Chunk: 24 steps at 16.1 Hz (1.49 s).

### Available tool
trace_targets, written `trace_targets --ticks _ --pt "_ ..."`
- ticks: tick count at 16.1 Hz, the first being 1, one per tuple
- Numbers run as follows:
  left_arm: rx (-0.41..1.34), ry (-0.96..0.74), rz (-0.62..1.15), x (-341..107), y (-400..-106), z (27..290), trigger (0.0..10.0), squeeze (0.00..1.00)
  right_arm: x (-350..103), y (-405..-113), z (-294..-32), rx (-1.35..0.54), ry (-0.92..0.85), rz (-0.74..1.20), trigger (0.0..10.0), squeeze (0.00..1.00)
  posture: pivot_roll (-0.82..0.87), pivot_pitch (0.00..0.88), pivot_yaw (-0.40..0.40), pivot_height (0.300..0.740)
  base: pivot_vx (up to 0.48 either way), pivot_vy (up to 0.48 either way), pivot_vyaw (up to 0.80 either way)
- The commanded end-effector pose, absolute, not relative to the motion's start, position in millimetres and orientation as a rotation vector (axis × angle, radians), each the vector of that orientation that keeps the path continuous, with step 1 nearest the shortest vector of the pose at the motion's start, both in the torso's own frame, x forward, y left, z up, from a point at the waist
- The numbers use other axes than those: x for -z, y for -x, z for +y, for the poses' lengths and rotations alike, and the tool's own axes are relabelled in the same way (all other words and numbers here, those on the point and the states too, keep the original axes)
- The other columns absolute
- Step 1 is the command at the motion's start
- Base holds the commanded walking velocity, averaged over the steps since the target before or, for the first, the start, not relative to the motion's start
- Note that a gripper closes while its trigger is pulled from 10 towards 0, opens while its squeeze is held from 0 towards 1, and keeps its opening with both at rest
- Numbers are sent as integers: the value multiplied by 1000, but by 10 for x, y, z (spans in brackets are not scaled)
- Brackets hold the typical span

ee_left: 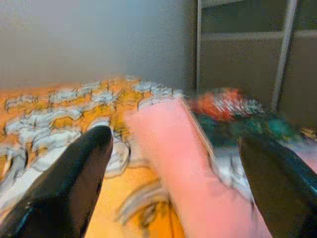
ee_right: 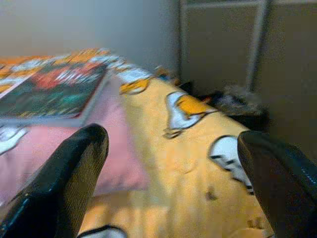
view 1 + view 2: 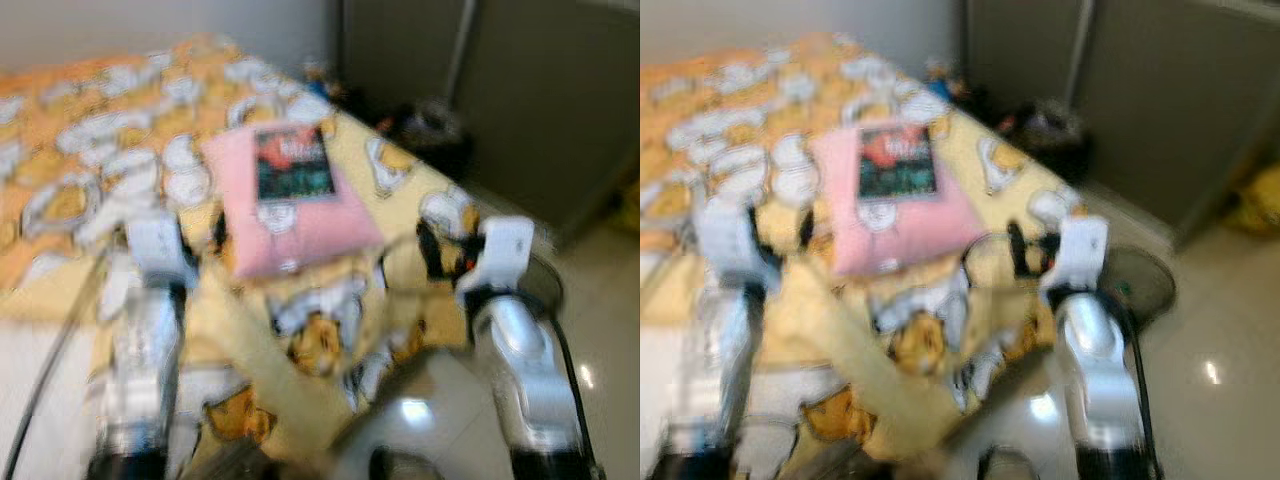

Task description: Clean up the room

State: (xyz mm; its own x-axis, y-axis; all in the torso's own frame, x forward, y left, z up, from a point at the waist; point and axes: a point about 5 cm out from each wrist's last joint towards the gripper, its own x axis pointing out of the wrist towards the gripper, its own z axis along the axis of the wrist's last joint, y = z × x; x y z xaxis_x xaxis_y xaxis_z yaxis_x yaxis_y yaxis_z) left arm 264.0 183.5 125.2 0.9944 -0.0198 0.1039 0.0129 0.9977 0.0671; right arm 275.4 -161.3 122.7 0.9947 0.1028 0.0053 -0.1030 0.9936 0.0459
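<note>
The robot stands at the near corner of a bed (image 3: pixel 90 130) with a yellow and orange cartoon cover. A pink pillow (image 3: pixel 300 225) lies on the bed, between the two arms and a little farther off. A book (image 3: pixel 292 163) with a dark cover lies flat on top of the pillow. The left pincer (image 1: pixel 173 163) is wide open and holds nothing; it points at the left side of the pillow. The right pincer (image 2: pixel 173 163) is wide open too, with nothing in it, over the cover to the right of the pillow. The head views are blurry. Far right, grey wardrobe doors (image 3: pixel 540 90) stand by a shiny floor (image 3: pixel 610 330).
</note>
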Motion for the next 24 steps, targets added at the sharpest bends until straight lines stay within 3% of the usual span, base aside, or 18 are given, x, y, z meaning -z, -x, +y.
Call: trace_targets --ticks 1,3,4,6,7,10,20,24 --pt "38 -133 -156 -1366 -2428 1777 10000 0 -1196 -2559 -1601 -129 -39 9 10000 0 -129 0 10 740 0 0 0" --pt "39 -184 -105 -1311 -2354 1805 10000 0 -1015 -2284 -1599 -162 -23 87 10000 0 -130 0 -9 740 0 0 0" --pt "121 -235 -35 -1194 -2061 1824 10000 0 -989 -2096 -1661 -181 28 120 10000 0 -131 0 -20 740 0 0 0" --pt "154 -269 23 -1124 -1864 1857 10000 0 -965 -1958 -1742 -194 64 162 10000 0 -121 0 -27 740 0 0 0" --pt "108 -225 16 -1188 -1917 1842 10000 0 -940 -1952 -1778 -215 75 181 10000 0 -109 0 -40 740 0 0 0" --pt "-29 -159 -59 -1484 -2309 1775 10000 0 -1026 -2299 -1698 -207 34 118 10000 0 -103 0 -28 740 442 0 0" --pt "18 -189 -98 -1700 -2649 1691 10000 0 -1109 -2545 -1717 -113 -40 69 10000 0 -159 0 36 740 480 0 0" --pt "24 -181 -131 -1816 -2764 1676 10000 0 -1571 -3026 -1768 -93 -124 -76 10000 0 -146 0 52 740 480 0 0"
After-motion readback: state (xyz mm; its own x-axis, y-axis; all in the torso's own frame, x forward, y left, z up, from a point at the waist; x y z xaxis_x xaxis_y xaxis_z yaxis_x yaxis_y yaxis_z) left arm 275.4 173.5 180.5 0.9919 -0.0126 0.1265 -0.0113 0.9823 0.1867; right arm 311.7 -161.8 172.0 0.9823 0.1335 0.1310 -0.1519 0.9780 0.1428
